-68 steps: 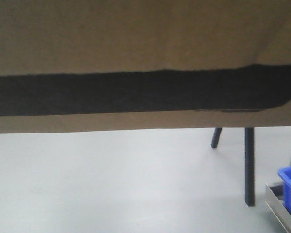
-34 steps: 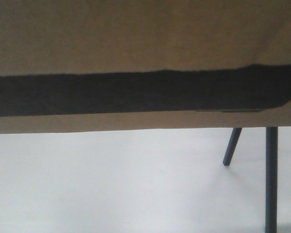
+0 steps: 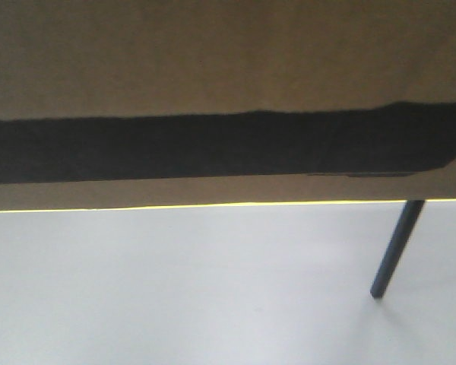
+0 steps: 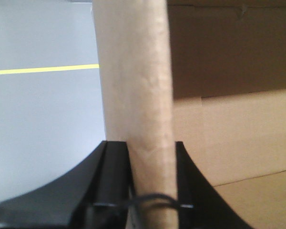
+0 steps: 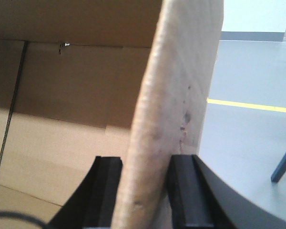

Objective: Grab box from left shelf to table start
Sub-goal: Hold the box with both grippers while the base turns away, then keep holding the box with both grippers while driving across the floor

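box (image 3: 213,61): 1, bearing 1 black band (image 3: 213,144) | gripper: 2, namely left gripper (image 4: 151,152) and right gripper (image 5: 145,164), 2 black fingers (image 4: 117,171) on each | yellow floor line (image 4: 43,70): 1 | dark slanted leg (image 3: 395,247): 1 plain, plus 1 thin dark sliver at right edge, unclear

- The box (image 3: 213,61) fills the upper half of the front view; the floor (image 3: 175,289) lies below and behind it.
- A leg (image 3: 391,251) stands on the floor at lower right.
- The left gripper (image 4: 150,148) straddles the box's left wall, fingers pressing its inner and outer faces.
- The right gripper (image 5: 147,162) straddles the right wall likewise.
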